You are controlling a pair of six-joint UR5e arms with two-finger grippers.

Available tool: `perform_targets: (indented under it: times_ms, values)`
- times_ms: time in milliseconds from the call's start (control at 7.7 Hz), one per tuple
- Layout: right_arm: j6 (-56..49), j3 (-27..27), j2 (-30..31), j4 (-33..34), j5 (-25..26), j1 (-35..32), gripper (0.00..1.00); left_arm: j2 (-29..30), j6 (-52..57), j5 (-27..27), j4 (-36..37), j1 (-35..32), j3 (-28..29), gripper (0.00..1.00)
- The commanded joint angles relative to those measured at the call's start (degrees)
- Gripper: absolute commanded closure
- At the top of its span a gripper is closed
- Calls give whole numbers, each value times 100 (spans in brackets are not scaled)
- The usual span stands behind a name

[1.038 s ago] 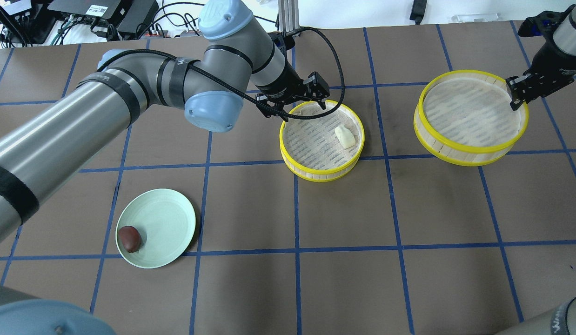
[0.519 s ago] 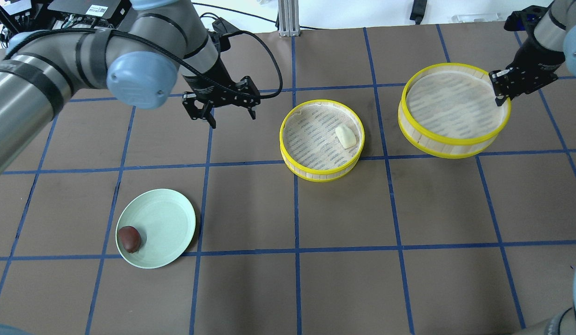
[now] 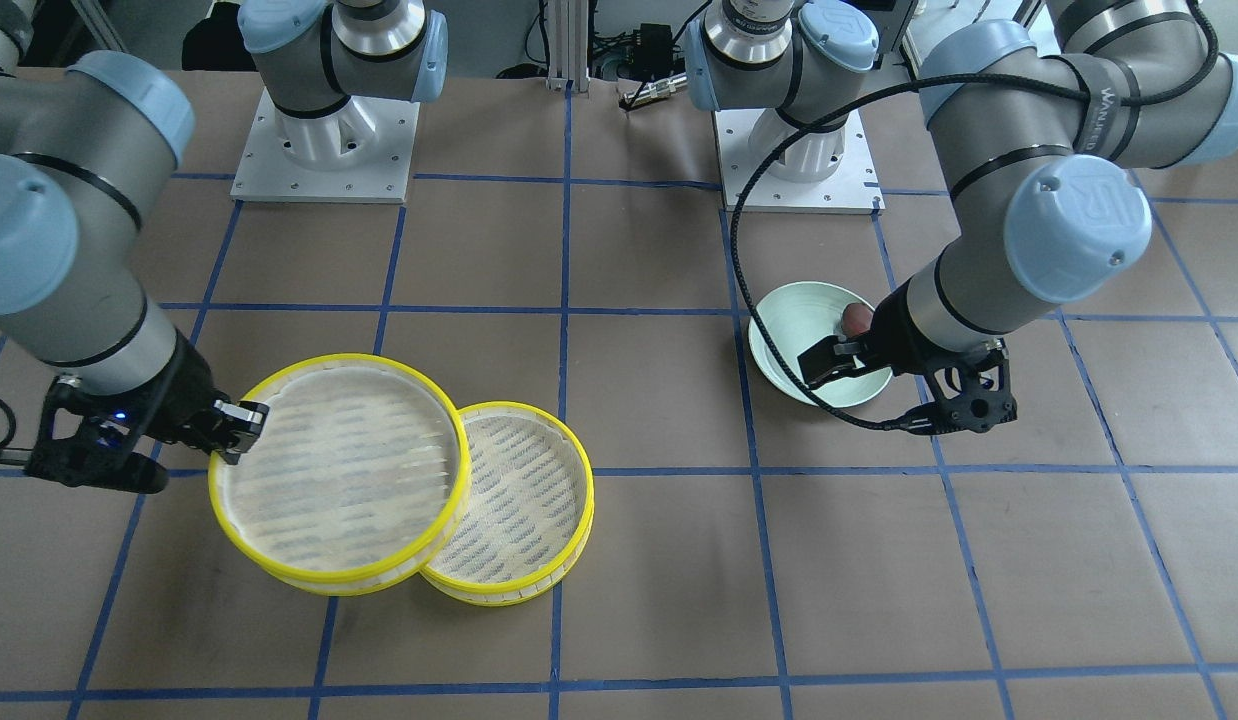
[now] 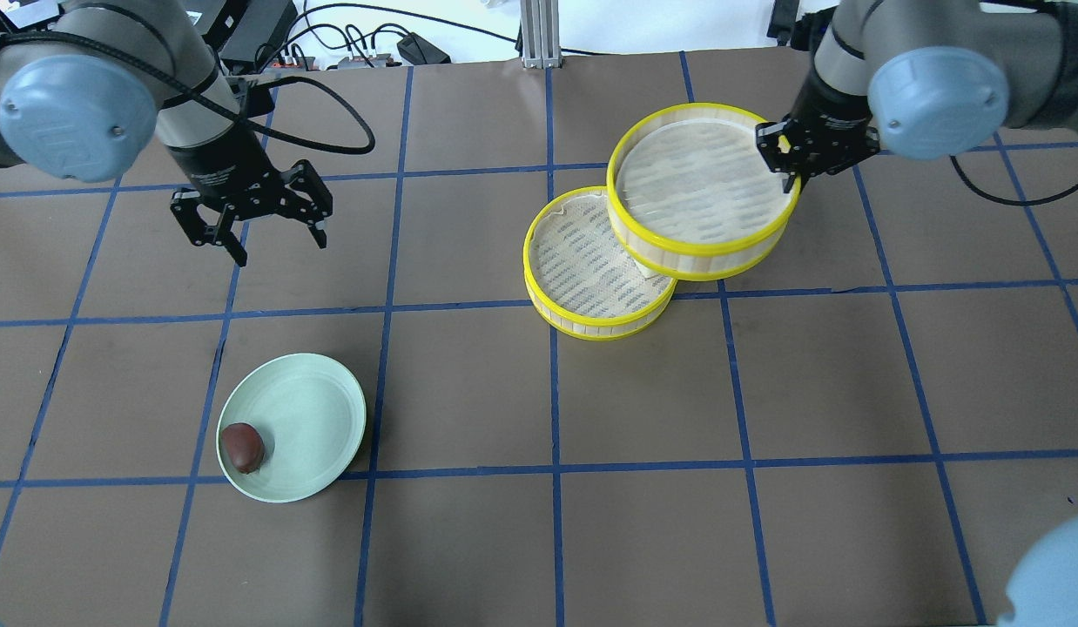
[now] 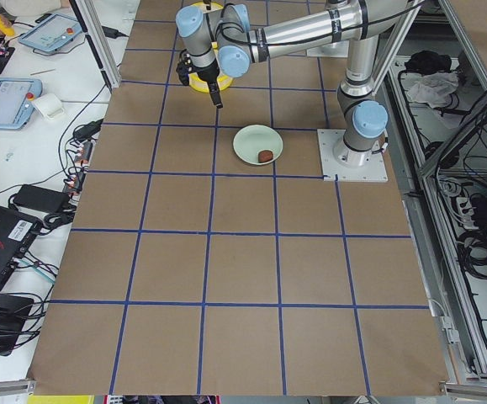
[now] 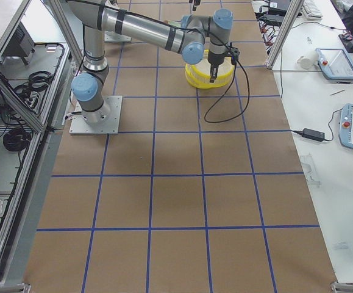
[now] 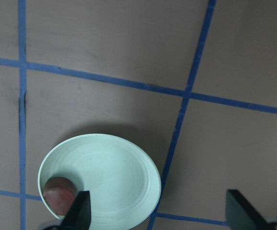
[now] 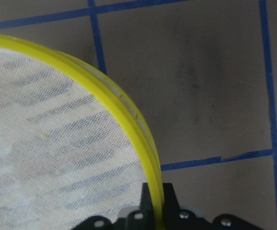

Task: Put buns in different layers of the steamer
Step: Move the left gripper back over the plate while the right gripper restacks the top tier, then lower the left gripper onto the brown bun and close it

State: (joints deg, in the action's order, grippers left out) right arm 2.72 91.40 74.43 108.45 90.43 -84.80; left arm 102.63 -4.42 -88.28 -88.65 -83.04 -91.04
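Note:
My right gripper point(image 4: 791, 170) is shut on the yellow rim of one steamer tray point(image 4: 696, 178) and holds it raised, overlapping the far right part of the other tray point(image 4: 582, 261), which sits on the table. The grip shows in the right wrist view point(image 8: 156, 201). The cream bun is almost fully hidden under the held tray. The dark reddish-brown bun point(image 4: 243, 447) lies on the pale green plate point(image 4: 308, 418). My left gripper point(image 4: 282, 251) is open and empty, above the table behind the plate. Its wrist view shows the plate point(image 7: 109, 177) and the dark bun point(image 7: 59, 191).
The table is brown with blue tape grid lines. Both arm bases point(image 3: 324, 130) stand at the robot's side. Cables and electronics point(image 4: 199, 26) lie beyond the far edge.
My left gripper has swung left from the lower tray's rim to above the table's left side. My right gripper has carried its tray left until it overlaps the lower tray and covers the cream bun.

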Motion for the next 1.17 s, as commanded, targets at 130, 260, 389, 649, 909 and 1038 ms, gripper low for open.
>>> perform_targets:
  times_ms: [130, 260, 389, 649, 909, 1038]
  values:
    - [1415, -26, -314, 422, -60, -932, 100, -121, -76, -110, -109, 490, -772, 0]
    - [1415, 18, -341, 423, -60, -942, 100, -112, -303, -110, -109, 578, -1027, 0]
    - [1380, 36, -359, 432, -60, -942, 100, -112, -592, -128, -109, 744, -1229, 0]
    - [1371, 62, -411, 414, -69, -968, 100, -42, -928, -154, -109, 912, -1486, 1]
    - [1336, 211, -411, 554, -209, -969, 100, 63, -1078, -389, -109, 921, -1600, 3]
    - [1319, 238, -411, 642, -218, -969, 100, 195, -1079, -679, -109, 921, -1601, 4]
